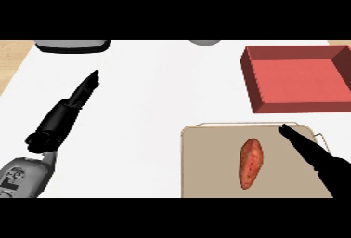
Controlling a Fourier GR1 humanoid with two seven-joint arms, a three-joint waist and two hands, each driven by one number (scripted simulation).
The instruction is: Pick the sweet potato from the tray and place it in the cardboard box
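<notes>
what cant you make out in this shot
- Right hand, head view: wrist and forearm run off the right edge.
- Tray: near edge cut by the lower band, right part hidden by that hand.
- Grey objects at top: cut off, not identifiable.
- Box: right wall clipped.

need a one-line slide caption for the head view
Orange sweet potato lies on the tan tray, open right hand beside it, red open-topped box beyond, left hand resting open.
</notes>
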